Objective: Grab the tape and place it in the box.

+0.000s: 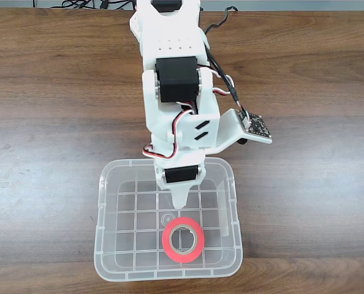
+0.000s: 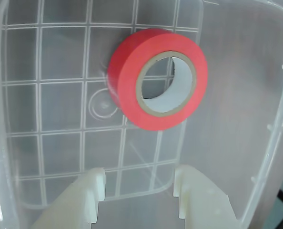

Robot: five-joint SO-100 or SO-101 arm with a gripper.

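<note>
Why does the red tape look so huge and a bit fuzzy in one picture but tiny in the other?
In the wrist view the camera sits close, so the tape looks big and the end effector fingers blur softly. In the fixed view the camera is far above, so the tape looks small and sharp, with light glare on the box rim.

1 tape (image 1: pixel 183 239), red roll w/ beige core, lying flat in the near half of the box in the fixed view. 1 box (image 1: pixel 106 184), clear plastic, at the near edge of the desk (image 1: pixel 53 92). 1 desk, wood-grain. 1 white arm (image 1: pixel 170 79), reaching from the far side, w/ 2 fingers (image 2: pixel 86 198) in the wrist view. 1 small circuit board (image 1: pixel 256 125) to the right of the arm in the fixed view.
</note>
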